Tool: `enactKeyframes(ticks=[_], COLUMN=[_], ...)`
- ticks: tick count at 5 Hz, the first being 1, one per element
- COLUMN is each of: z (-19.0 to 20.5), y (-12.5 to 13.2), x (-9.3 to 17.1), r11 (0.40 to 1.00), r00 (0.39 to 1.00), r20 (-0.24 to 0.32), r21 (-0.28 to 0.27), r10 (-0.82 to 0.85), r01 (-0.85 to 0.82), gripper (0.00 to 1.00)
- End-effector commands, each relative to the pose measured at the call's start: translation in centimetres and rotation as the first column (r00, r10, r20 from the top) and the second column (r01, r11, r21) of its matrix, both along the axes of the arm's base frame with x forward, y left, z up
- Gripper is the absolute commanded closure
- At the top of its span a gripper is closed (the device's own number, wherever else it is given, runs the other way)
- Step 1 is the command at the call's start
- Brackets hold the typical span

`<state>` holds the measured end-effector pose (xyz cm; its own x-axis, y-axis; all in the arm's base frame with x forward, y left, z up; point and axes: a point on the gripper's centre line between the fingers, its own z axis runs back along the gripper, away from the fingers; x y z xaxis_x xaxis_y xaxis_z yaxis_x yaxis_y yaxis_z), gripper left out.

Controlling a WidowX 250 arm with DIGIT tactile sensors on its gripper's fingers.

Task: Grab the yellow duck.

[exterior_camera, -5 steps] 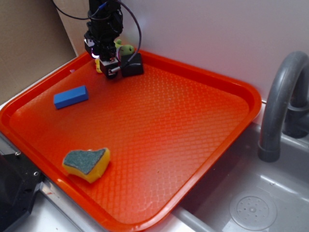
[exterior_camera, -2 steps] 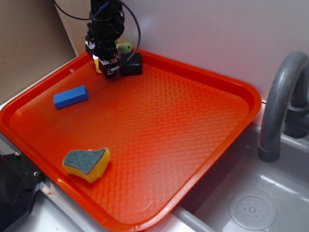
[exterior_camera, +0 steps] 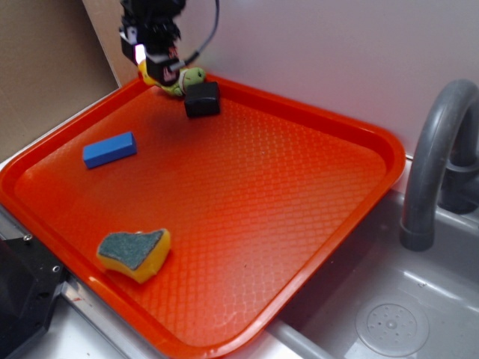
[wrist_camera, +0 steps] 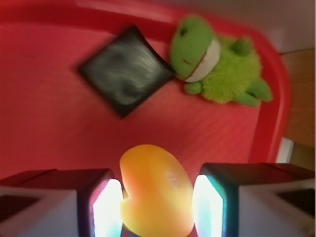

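gripper (wrist_camera: 157, 197) closed down on the yellow duck (wrist_camera: 154, 195), both pads flat against its sides, duck's smooth underside facing the wrist camera. exterior view puts the gripper (exterior_camera: 156, 66) up above the back corner of the orange tray (exterior_camera: 314, 217), with a sliver of yellow duck (exterior_camera: 147, 74) showing below it; it looks clear of the tray floor, though the angle makes that hard to confirm.

below and ahead of the gripper: black block (wrist_camera: 126, 69), lying flat on the tray. green plush toy (wrist_camera: 217, 66) just beside it, head touching or nearly touching the block's corner, close to the tray wall. blue block (exterior_camera: 110, 149) and sponge (exterior_camera: 135, 254) well apart, toward the near side of the tray.

risks, as judged: the duck is rounded and slick, and only its sides are pinched, so it could squirt out or rotate between the pads if the grip slackens or the arm jerks. wrist picture is blurred, so how deep the duck sits between the pads is unclear. a drop here would land near the block and plush.
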<state>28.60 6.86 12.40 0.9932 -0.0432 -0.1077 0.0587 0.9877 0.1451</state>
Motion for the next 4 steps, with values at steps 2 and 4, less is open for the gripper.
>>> enactKeyframes(ticks=[2, 4], z=[8.4, 11.0], y=[-1.9, -4.7], x=[-3.8, -5.3], r11=[0.996, 0.980], r00=[0.989, 0.978], r20=[0.147, 0.195], r21=[-0.091, -0.169], r10=[0.005, -0.072], r01=[0.008, 0.106], gripper=[1.00, 1.00])
